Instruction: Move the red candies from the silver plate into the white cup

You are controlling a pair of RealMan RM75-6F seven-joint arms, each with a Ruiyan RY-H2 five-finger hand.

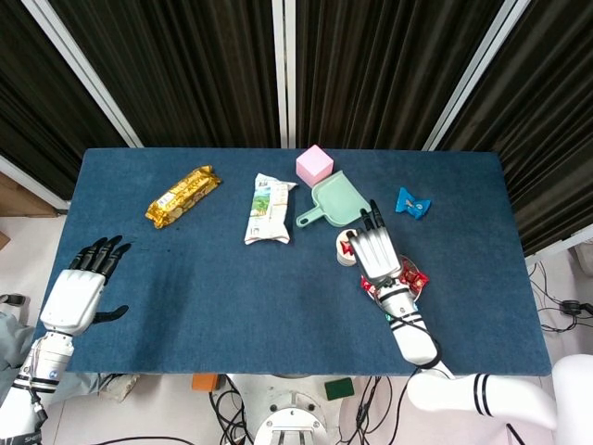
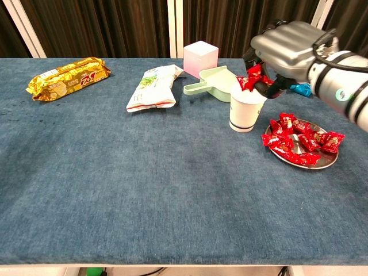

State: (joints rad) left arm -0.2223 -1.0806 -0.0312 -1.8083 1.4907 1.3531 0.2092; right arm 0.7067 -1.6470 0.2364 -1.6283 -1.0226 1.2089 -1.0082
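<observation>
My right hand (image 2: 284,49) (image 1: 373,248) hovers just above the white cup (image 2: 246,109), pinching a red candy (image 2: 250,79) over the cup's mouth. In the head view the hand hides only the right part of the cup (image 1: 344,250). The silver plate (image 2: 328,162) lies to the right of the cup with several red candies (image 2: 296,141) piled on it; in the head view the plate (image 1: 417,283) peeks out beside my wrist. My left hand (image 1: 79,287) hovers open at the table's near left edge, far from the cup.
A green dustpan (image 2: 214,81) and a pink cube (image 2: 200,56) sit just behind the cup. A white snack bag (image 2: 154,86) lies left of them, a gold snack pack (image 2: 68,76) at far left, and a blue wrapped sweet (image 1: 411,202) at back right.
</observation>
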